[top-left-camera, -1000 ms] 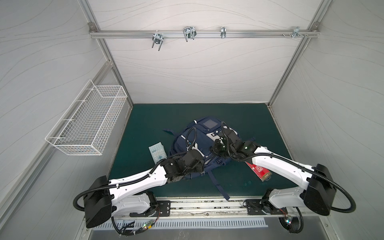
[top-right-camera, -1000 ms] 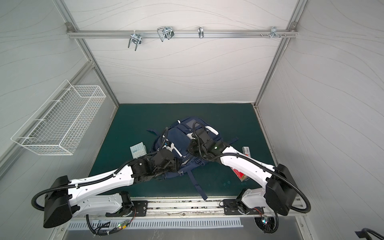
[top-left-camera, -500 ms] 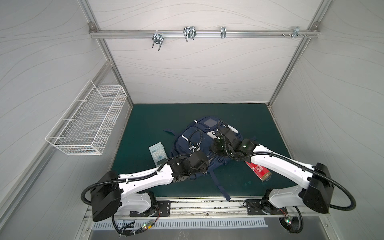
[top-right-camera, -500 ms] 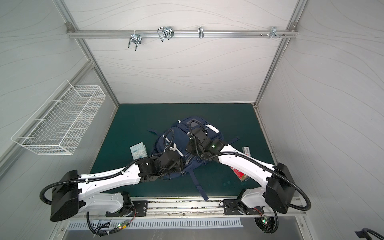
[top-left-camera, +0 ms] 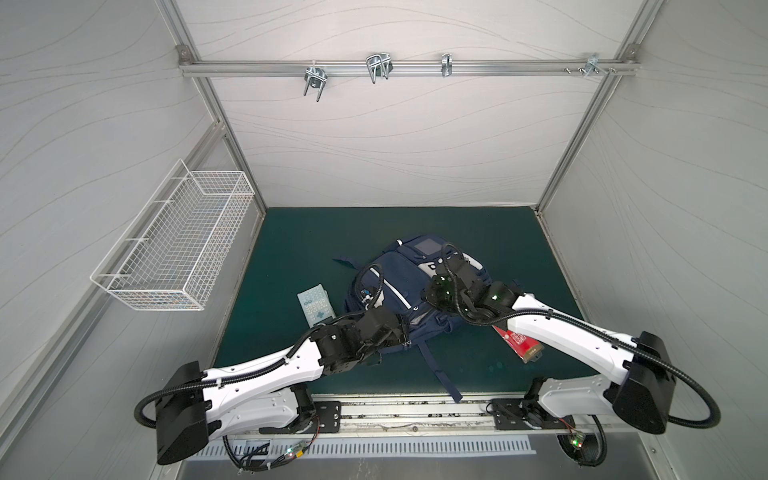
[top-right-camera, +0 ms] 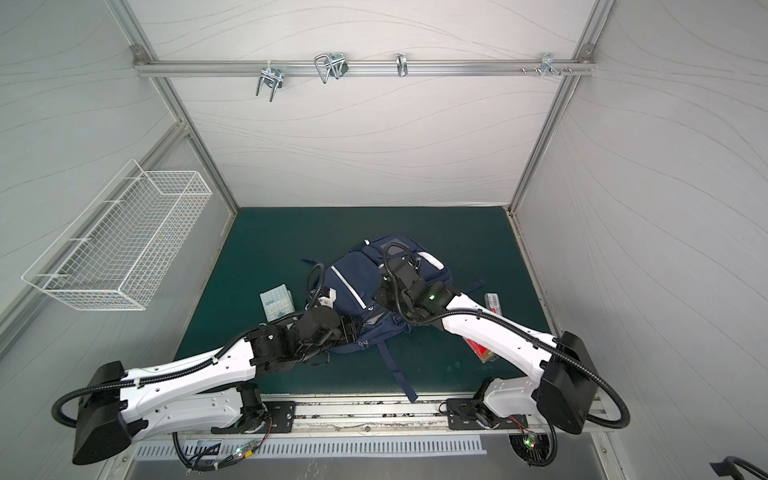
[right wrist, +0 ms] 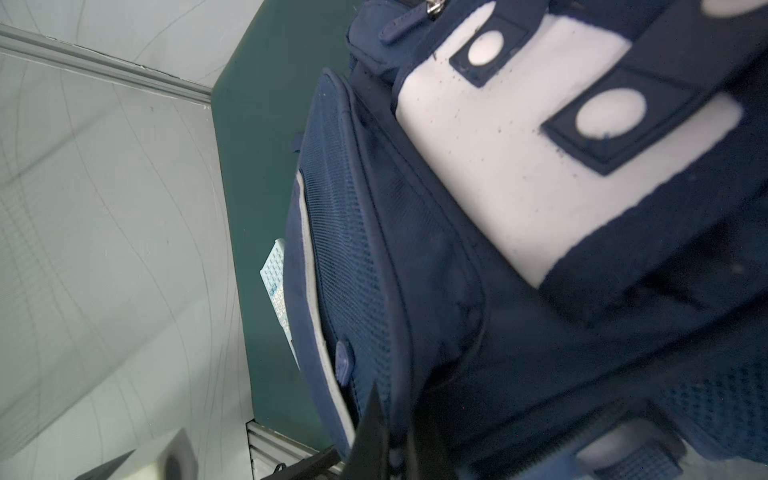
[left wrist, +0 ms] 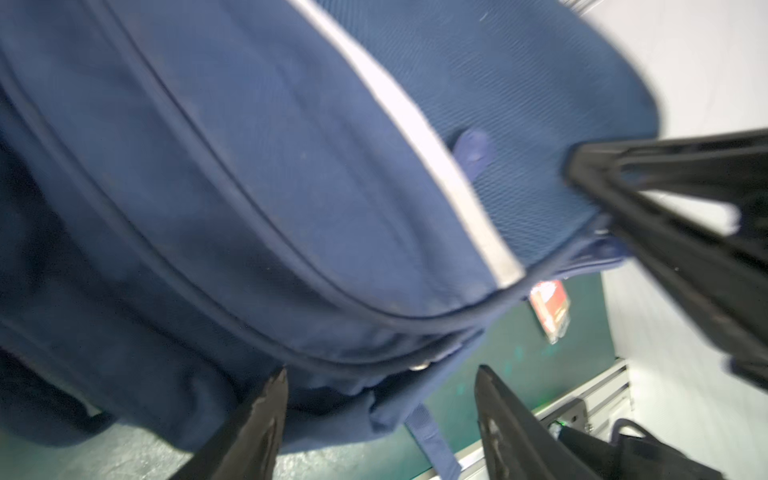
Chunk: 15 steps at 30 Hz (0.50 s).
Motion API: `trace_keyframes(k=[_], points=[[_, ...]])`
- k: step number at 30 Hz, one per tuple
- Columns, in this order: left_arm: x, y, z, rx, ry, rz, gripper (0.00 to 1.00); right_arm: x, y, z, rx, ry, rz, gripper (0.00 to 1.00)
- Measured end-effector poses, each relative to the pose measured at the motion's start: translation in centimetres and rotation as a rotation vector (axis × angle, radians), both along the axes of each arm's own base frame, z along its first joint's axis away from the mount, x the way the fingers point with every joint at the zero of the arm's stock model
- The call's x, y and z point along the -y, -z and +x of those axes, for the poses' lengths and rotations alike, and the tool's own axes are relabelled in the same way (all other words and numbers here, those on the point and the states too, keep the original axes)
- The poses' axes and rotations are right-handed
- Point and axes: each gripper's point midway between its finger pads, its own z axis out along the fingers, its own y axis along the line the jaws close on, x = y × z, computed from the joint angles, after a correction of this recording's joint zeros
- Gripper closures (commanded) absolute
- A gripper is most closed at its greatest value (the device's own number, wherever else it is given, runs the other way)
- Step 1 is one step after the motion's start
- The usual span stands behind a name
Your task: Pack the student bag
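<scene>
The student bag (top-left-camera: 395,278) (top-right-camera: 353,278), a navy backpack with white stripes, lies in the middle of the green mat in both top views. My left gripper (top-left-camera: 404,332) (left wrist: 382,374) is at the bag's near edge. It stands open, and the bag's lower seam and a strap lie just past its fingertips. My right gripper (top-left-camera: 430,291) (right wrist: 397,419) reaches over the bag from the right and is shut on the fabric at the edge of a front pocket. The bag's white patch (right wrist: 540,158) shows in the right wrist view.
A pale teal calculator (top-left-camera: 316,305) (top-right-camera: 277,305) lies on the mat left of the bag. A red packet (top-left-camera: 519,345) (left wrist: 550,307) lies under my right arm. A white wire basket (top-left-camera: 178,245) hangs on the left wall. Hooks (top-left-camera: 378,68) hang from the overhead rail. A bag strap (top-left-camera: 440,370) trails toward the front rail.
My left gripper's jaws have spread wider apart, and the left arm has drawn slightly toward the bag's near edge. The right gripper keeps its pinch on the bag.
</scene>
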Motion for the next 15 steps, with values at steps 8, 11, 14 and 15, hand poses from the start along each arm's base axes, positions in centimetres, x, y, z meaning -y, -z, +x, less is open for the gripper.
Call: trace_keyframes(k=[8, 11, 14, 15], points=[[2.2, 2.2, 0.2, -0.054, 0.064, 0.049, 0.27, 0.6, 0.1, -0.8, -0.031, -0.017, 0.030, 1.00], [2.9, 3.0, 0.0, -0.075, 0.080, 0.066, 0.33, 0.9, 0.4, -1.1, -0.039, -0.014, 0.034, 1.00], [3.4, 3.8, -0.4, -0.094, 0.086, 0.076, 0.64, 1.2, 0.5, -1.3, -0.041, -0.012, 0.033, 1.00], [3.5, 4.0, -0.5, -0.099, 0.092, 0.083, 0.71, 1.4, 0.6, -1.4, -0.041, -0.011, 0.032, 1.00]])
